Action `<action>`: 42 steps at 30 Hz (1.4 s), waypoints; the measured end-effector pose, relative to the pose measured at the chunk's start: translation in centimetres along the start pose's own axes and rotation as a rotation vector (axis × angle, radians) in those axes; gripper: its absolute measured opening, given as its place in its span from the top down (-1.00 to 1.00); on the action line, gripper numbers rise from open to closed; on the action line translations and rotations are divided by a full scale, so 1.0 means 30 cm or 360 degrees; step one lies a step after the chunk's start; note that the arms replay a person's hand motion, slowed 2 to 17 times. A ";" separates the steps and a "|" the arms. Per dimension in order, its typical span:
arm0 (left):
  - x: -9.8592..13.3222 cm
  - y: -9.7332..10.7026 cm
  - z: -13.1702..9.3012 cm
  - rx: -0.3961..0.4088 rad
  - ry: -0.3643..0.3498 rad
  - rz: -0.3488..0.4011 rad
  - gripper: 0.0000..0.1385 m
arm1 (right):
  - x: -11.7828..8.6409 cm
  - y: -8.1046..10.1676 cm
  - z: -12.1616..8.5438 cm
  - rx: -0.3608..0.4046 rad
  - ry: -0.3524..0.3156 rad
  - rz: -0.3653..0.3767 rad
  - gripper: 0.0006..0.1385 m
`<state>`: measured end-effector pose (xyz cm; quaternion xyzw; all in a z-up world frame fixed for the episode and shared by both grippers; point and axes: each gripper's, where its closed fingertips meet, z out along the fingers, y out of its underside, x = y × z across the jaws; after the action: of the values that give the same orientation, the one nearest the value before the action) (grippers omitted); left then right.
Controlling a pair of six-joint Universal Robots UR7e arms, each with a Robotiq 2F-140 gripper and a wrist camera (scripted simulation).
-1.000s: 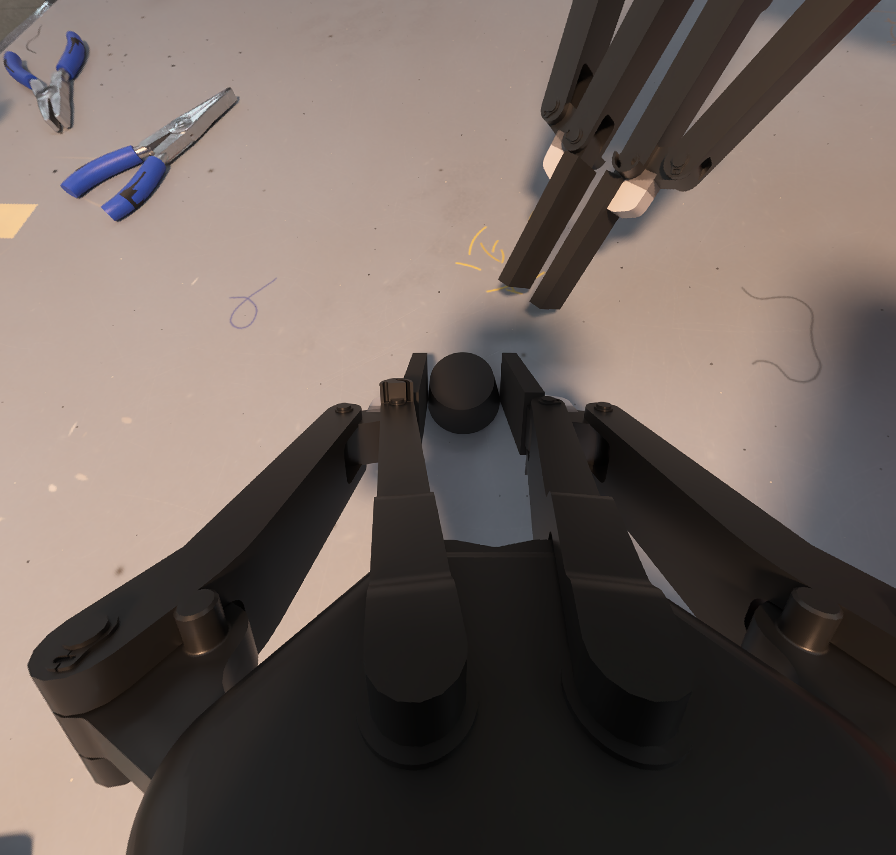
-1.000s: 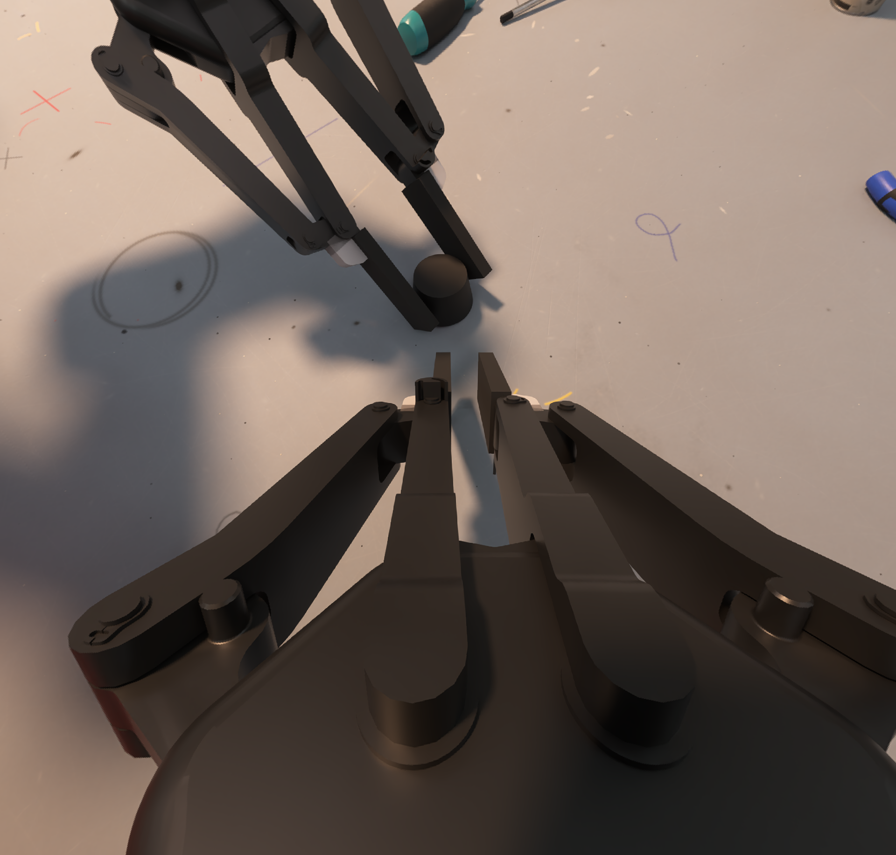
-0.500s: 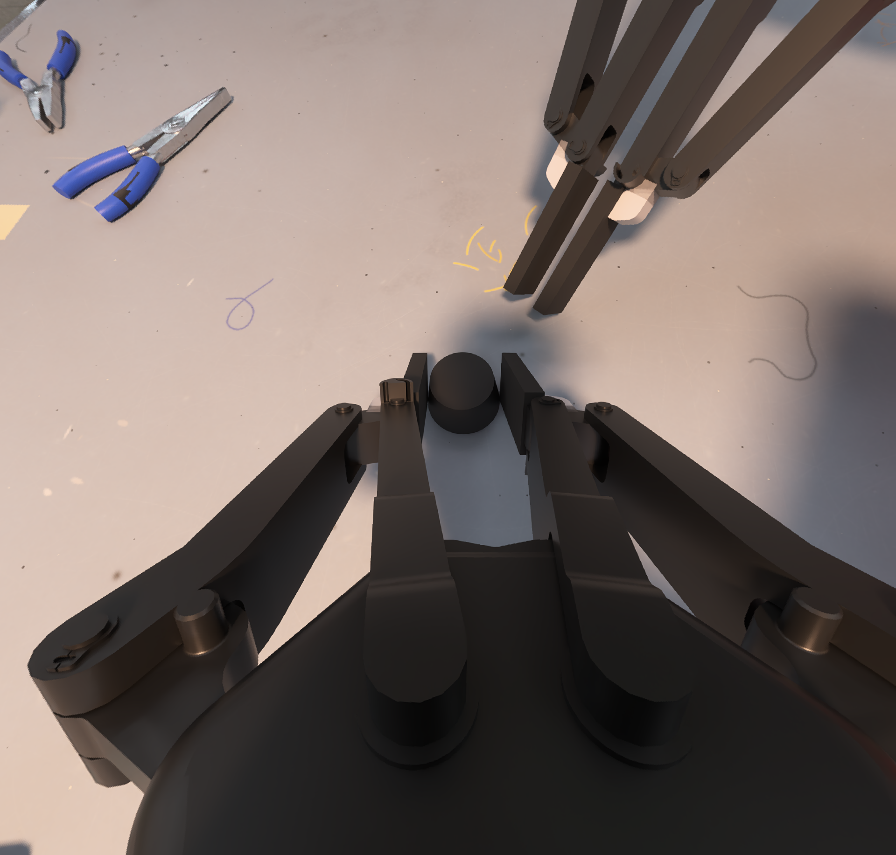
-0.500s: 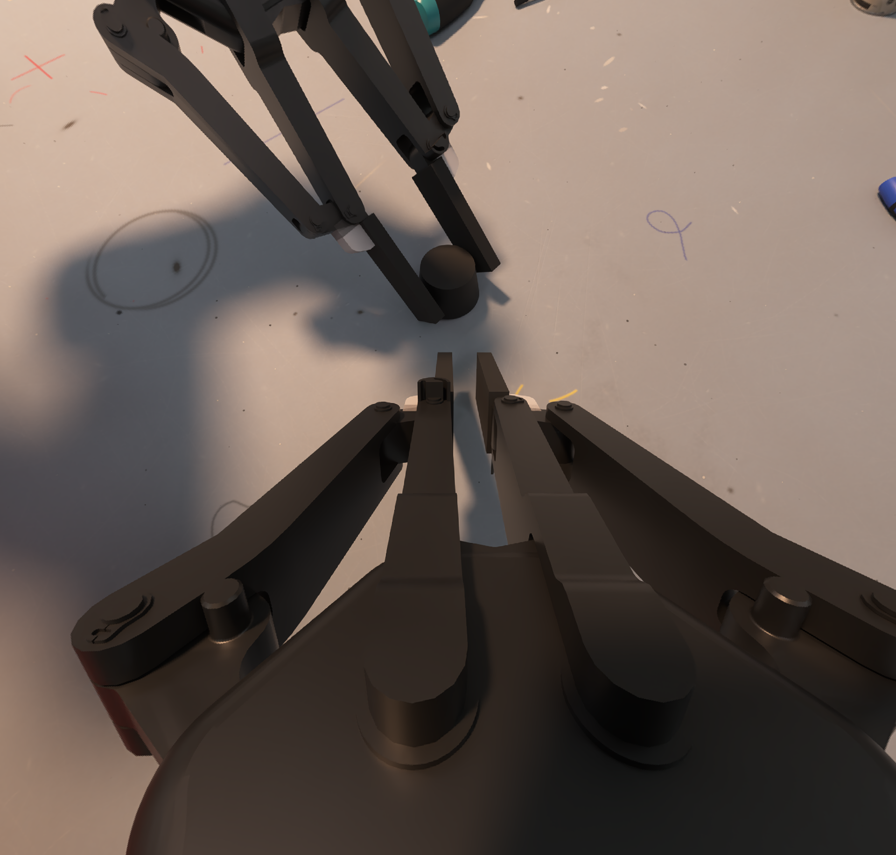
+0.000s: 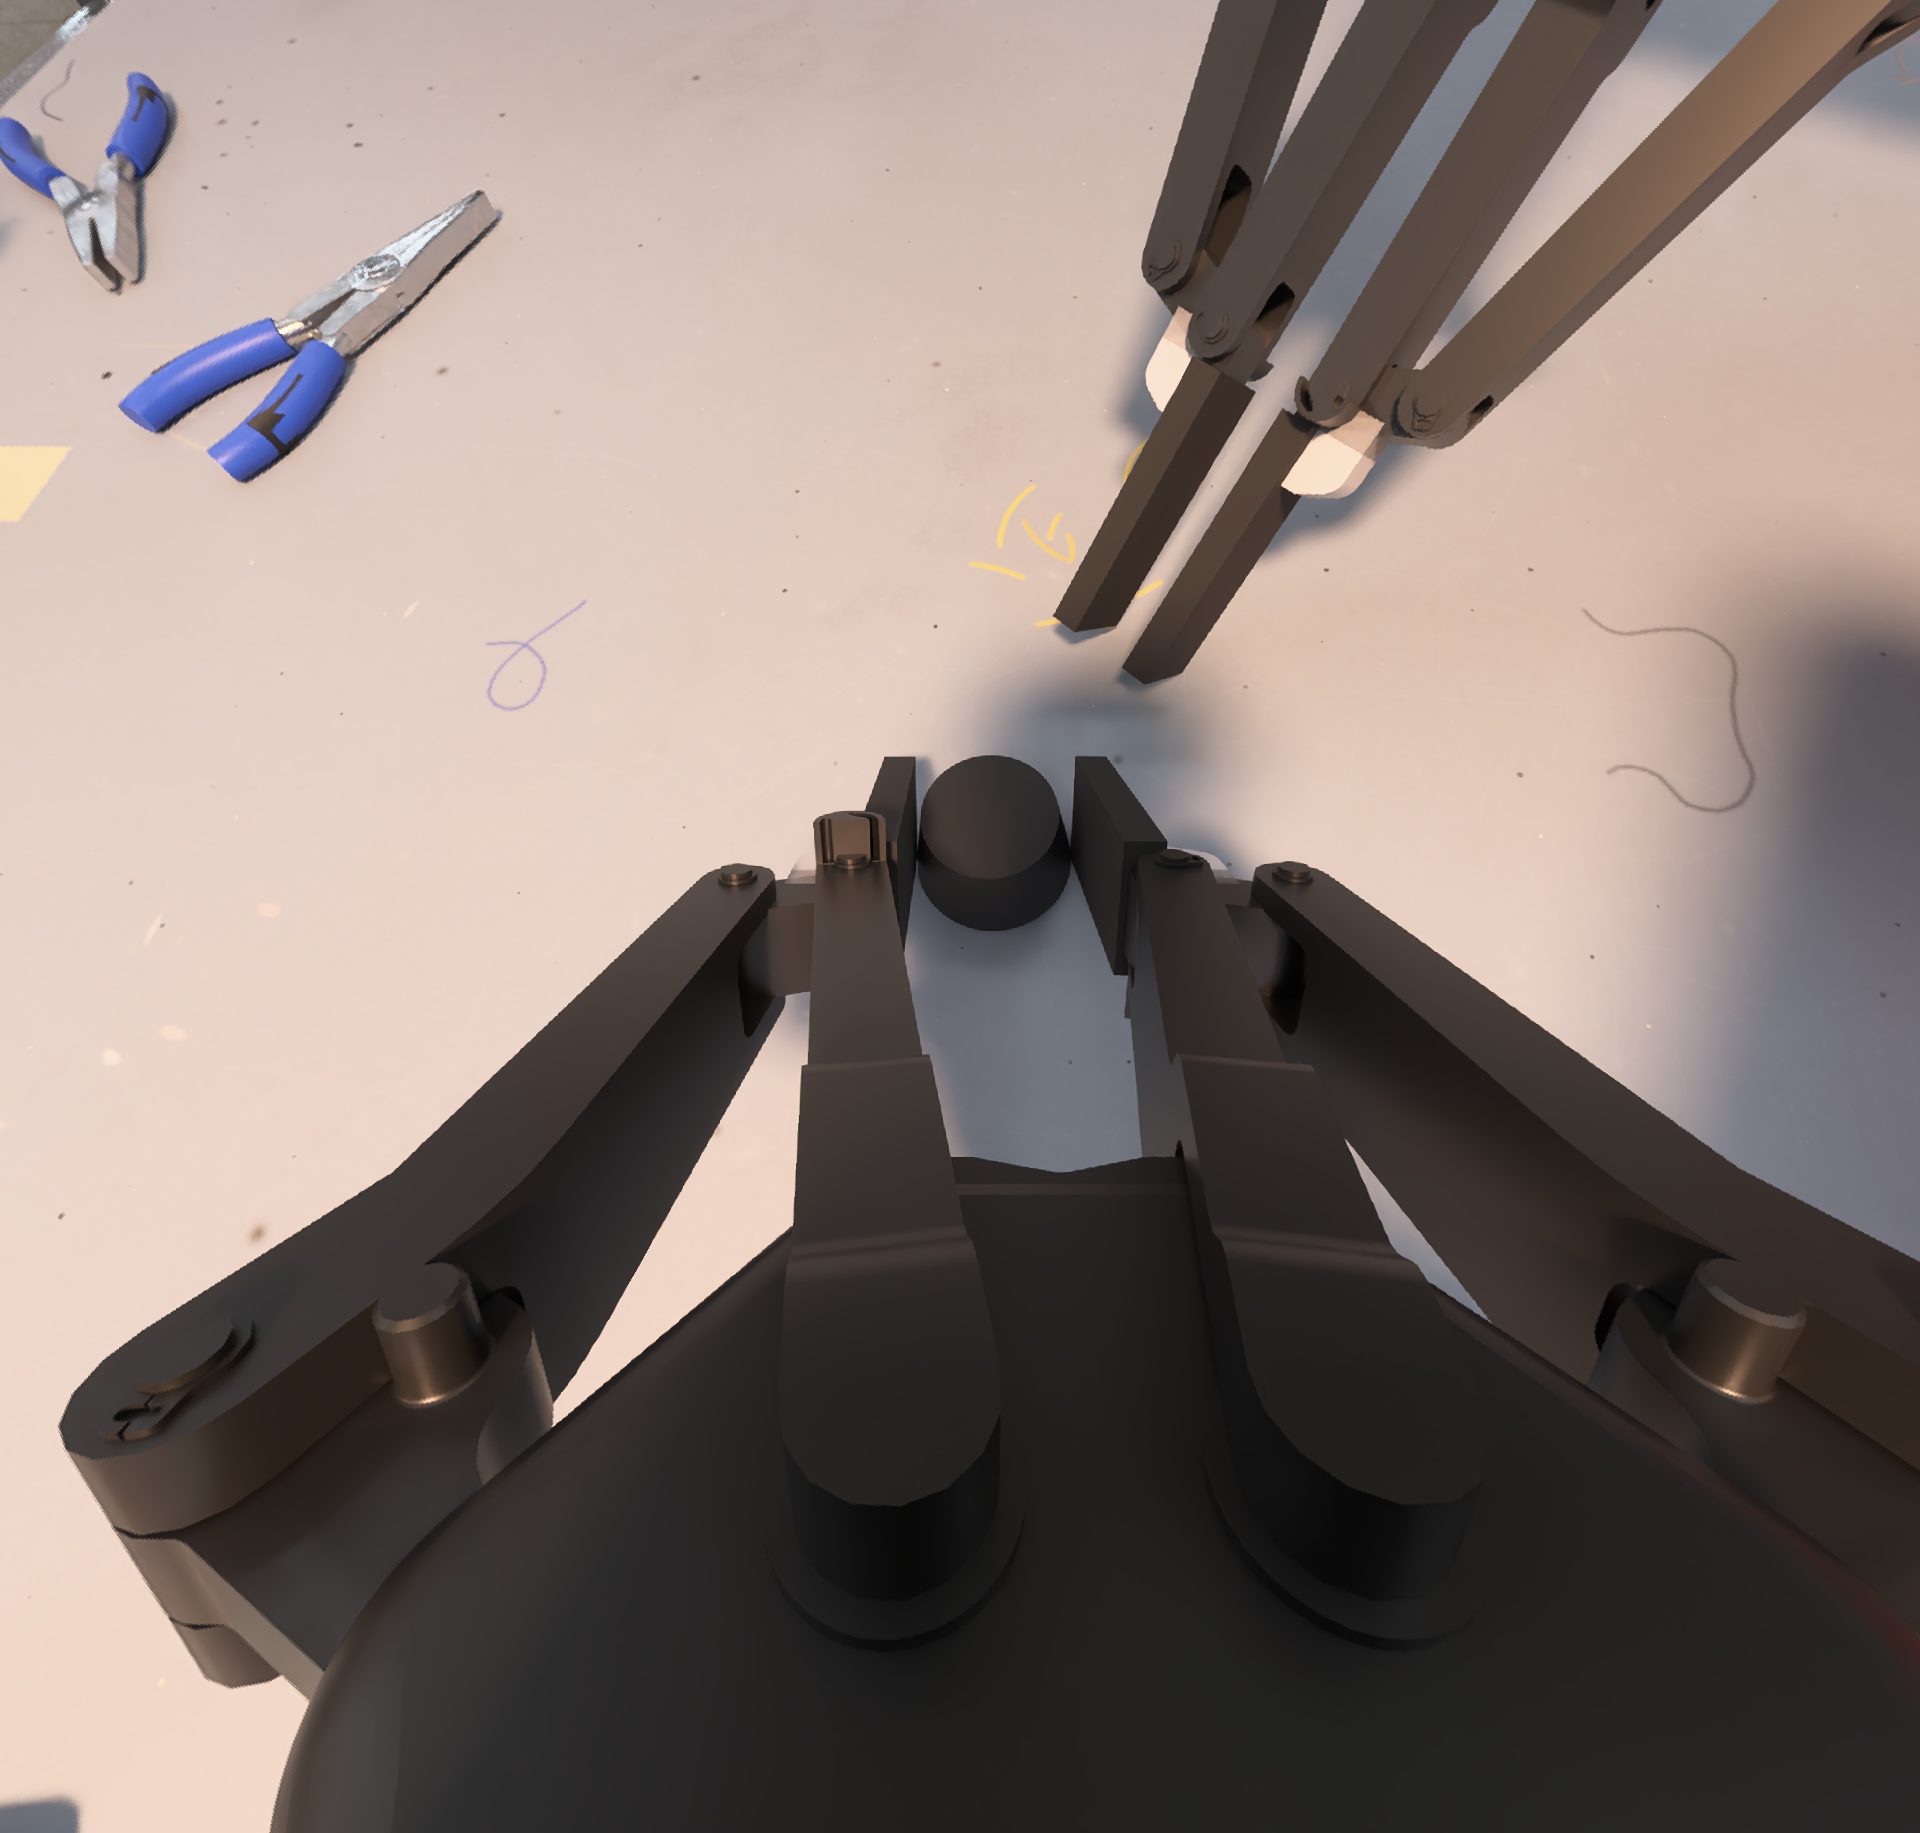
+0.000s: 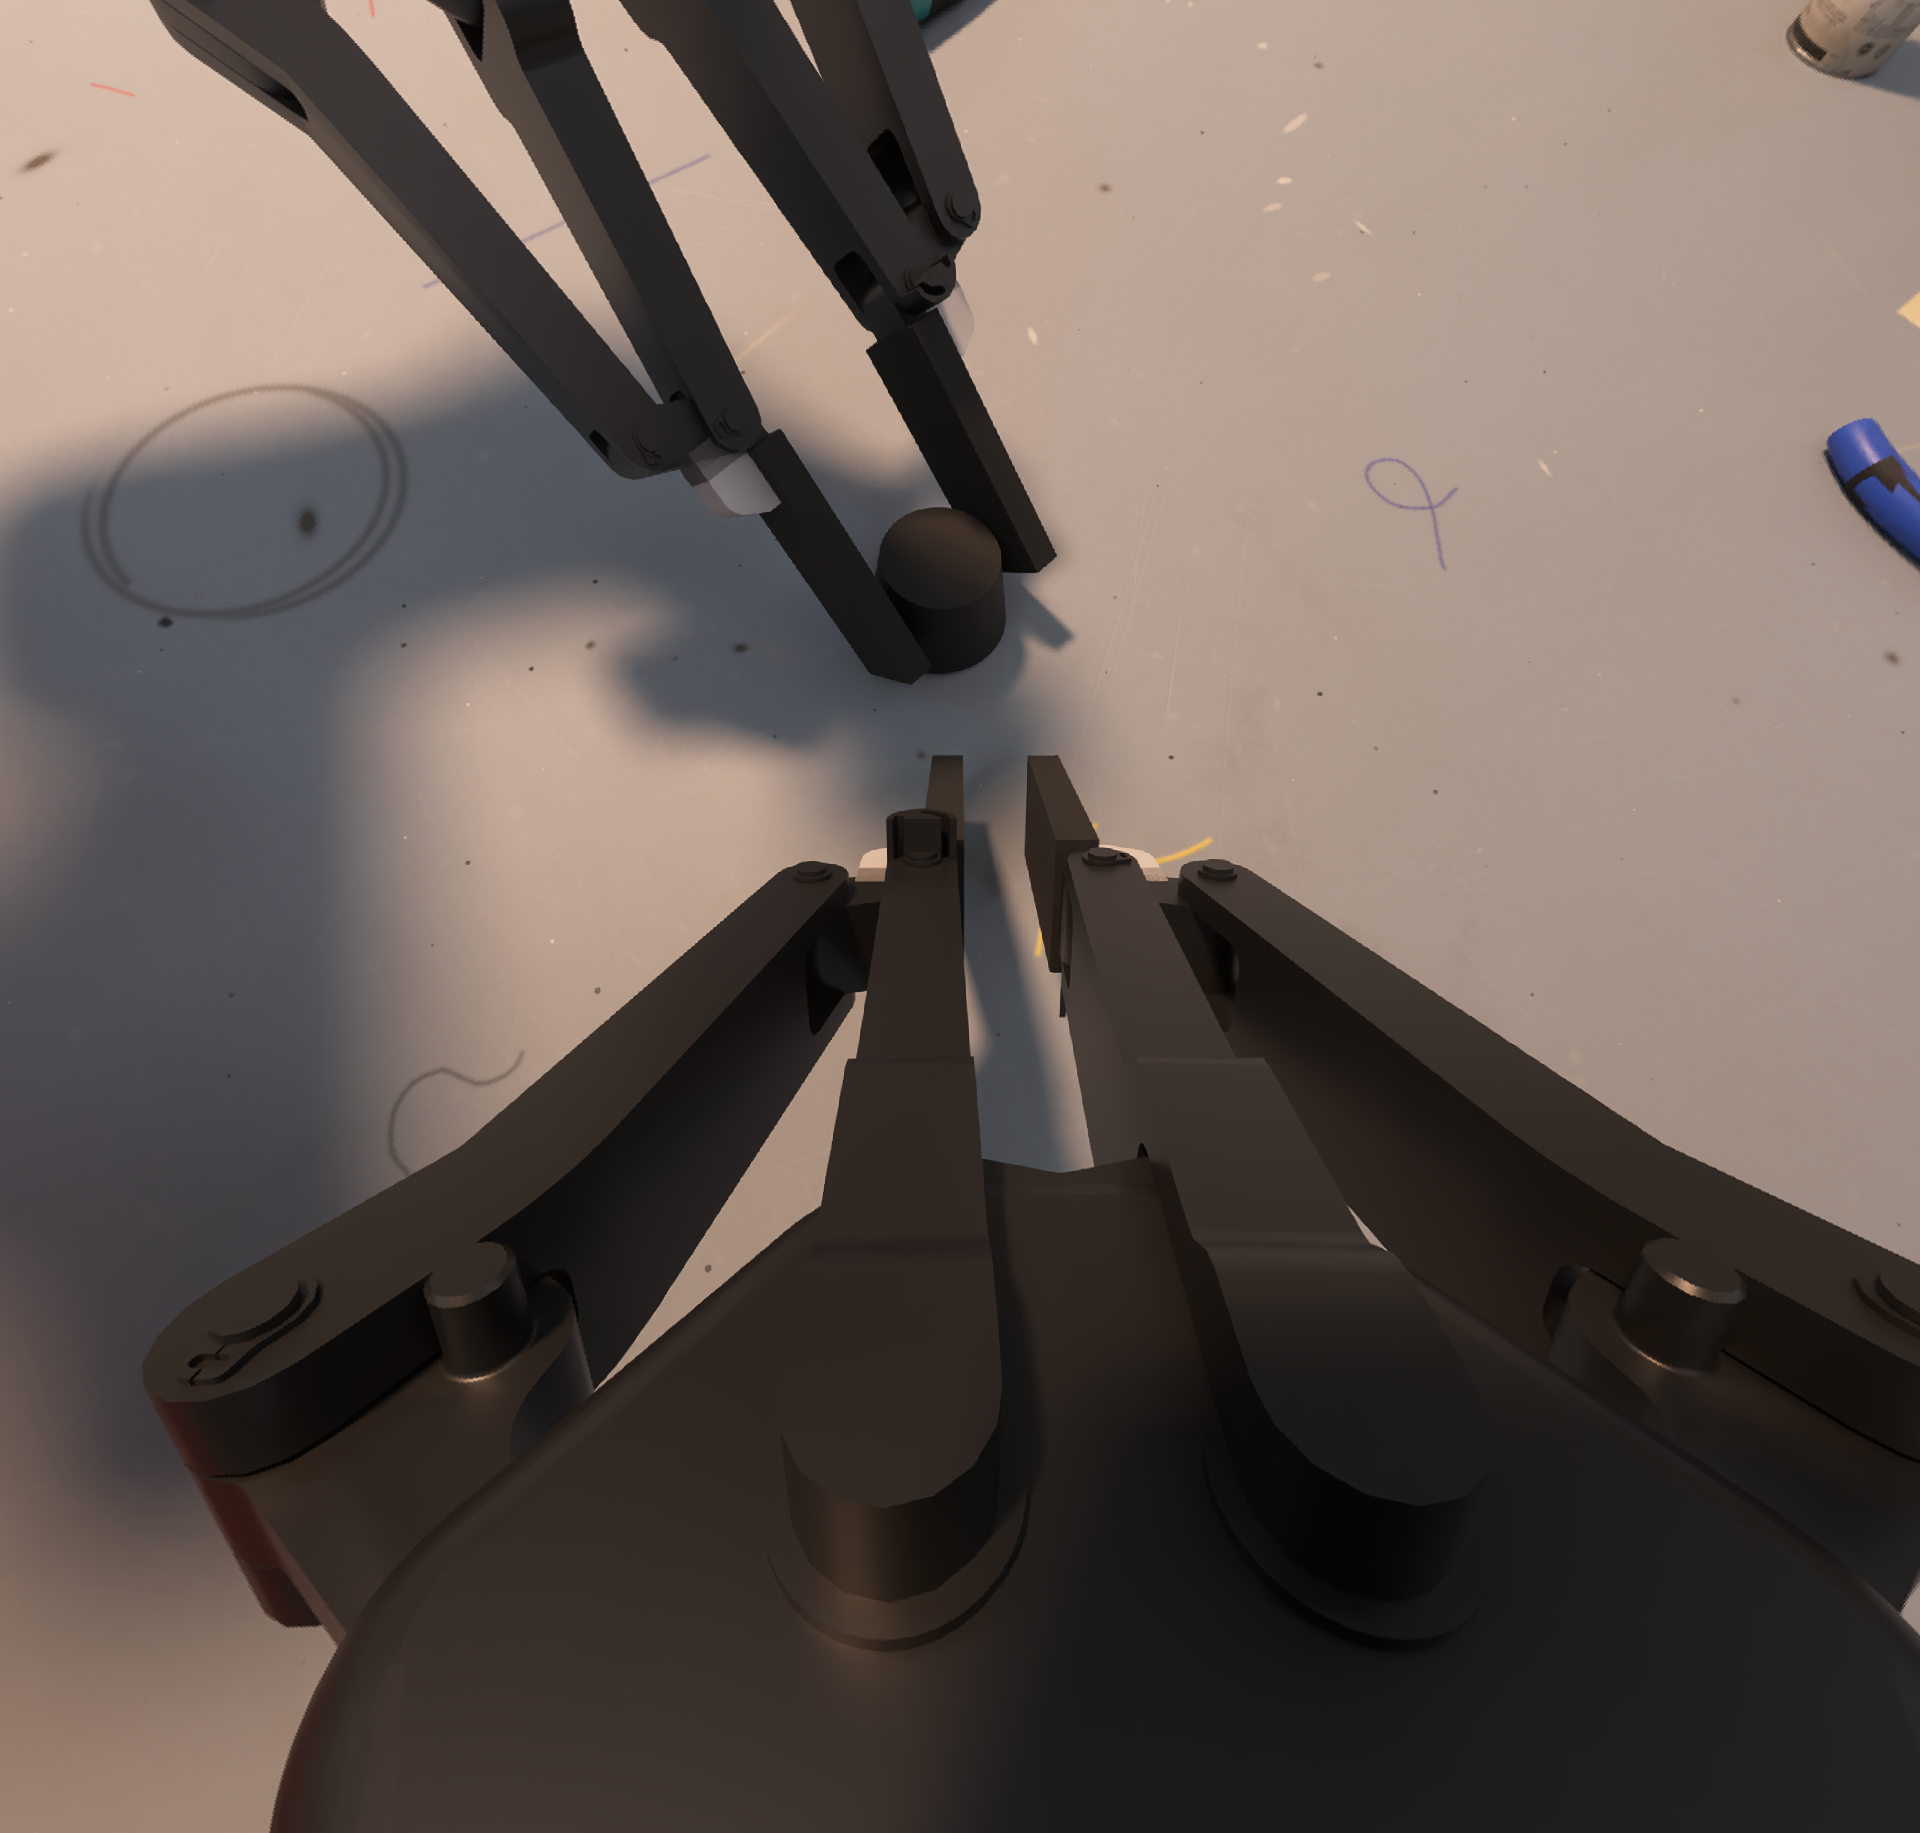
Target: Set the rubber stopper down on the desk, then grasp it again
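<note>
On the grey desk [image 5: 727,433], from left to right, lie 2 blue-handled pliers [image 5: 301,344] — then the black rubber stopper [image 5: 992,843] stands upright between the left gripper's [image 5: 992,796] fingers; whether they clamp it or only flank it, I cannot tell. Just beyond, to the right, the right gripper [image 6: 992,781] points down at the desk, fingers narrowly apart and holding nothing — near yellow scribbles [image 5: 1023,547].
</note>
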<state>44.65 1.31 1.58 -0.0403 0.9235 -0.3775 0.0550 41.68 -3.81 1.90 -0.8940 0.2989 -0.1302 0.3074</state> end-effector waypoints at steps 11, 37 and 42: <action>0.001 0.000 0.000 -0.0004 0.0000 0.0000 0.41 | 0.004 -0.001 -0.008 -0.0012 -0.0029 0.0016 0.75; 0.002 0.000 0.000 -0.0011 0.0001 0.0001 0.41 | 0.038 0.010 -0.035 -0.0019 0.0010 0.0006 0.66; 0.002 0.000 0.000 -0.0011 -0.0002 0.0004 0.41 | 0.044 0.009 -0.034 -0.0022 0.0024 -0.0007 0.66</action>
<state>44.59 1.31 1.58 -0.0395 0.9248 -0.3743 0.0558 42.16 -5.29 2.59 -0.8957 0.3003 -0.1356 0.2986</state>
